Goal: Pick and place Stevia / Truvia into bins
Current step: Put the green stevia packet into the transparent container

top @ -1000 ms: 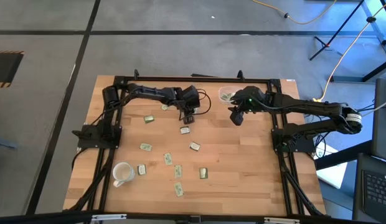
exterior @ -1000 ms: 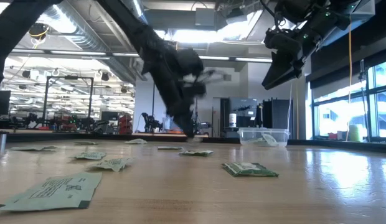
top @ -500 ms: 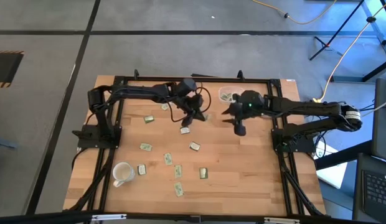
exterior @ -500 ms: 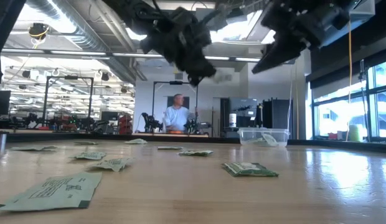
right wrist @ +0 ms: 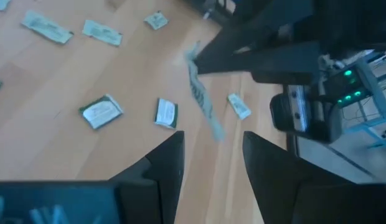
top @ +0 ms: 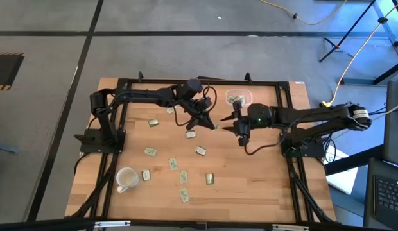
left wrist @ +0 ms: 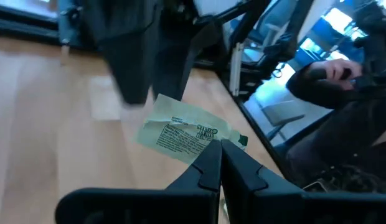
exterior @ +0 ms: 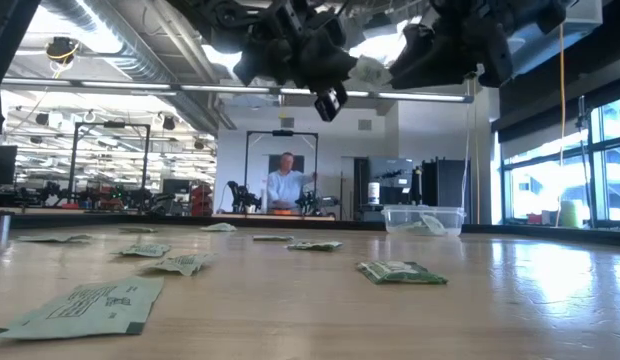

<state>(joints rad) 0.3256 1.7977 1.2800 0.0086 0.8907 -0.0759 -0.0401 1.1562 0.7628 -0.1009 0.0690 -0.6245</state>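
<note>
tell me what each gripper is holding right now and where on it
The left gripper pinches one Stevia sachet by its corner, lifted off the table. The right gripper is open and holds nothing.

Ten Stevia sachets (top: 173,164) lie loose on the table (top: 263,179). An eleventh is held up by the left gripper (left wrist: 219,144). A few more sit in the bin (top: 245,96); their number cannot be told. One bin, one white mug (top: 125,178), two arms (top: 147,95), and one person (exterior: 286,185) far behind.
</note>
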